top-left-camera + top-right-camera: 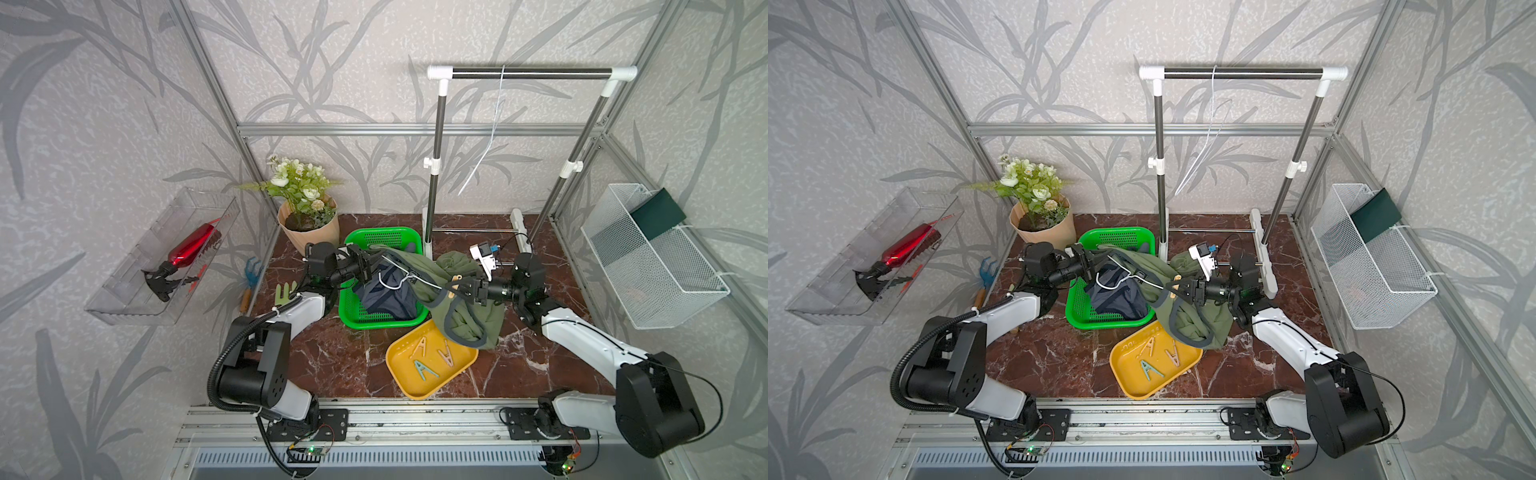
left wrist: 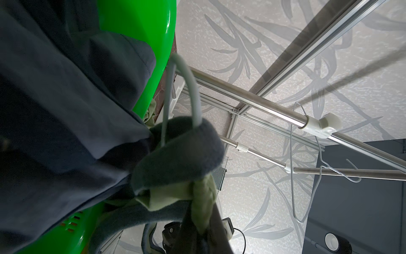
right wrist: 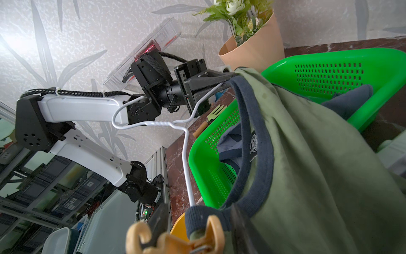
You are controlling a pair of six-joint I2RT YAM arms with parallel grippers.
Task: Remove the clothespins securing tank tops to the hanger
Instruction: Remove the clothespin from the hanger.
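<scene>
**Final clothespin, pending removal.** The yellow-orange clothespin (image 3: 171,243) pins the olive tank top (image 3: 318,154) by its strap to one end of the white hanger (image 3: 186,154). The right pincer (image 1: 458,287) straddles this pin; whether it presses yet cannot be told. The left pincer (image 1: 370,261) is clenched on the hanger's opposite end. Three clothespins, one a teal clothespin (image 1: 420,368), lie in the yellow tray (image 1: 411,384). The slate-blue tank top (image 1: 390,295) rests in the green basket (image 1: 382,325) on the bench (image 1: 332,361). Judged three-quarters complete.
</scene>
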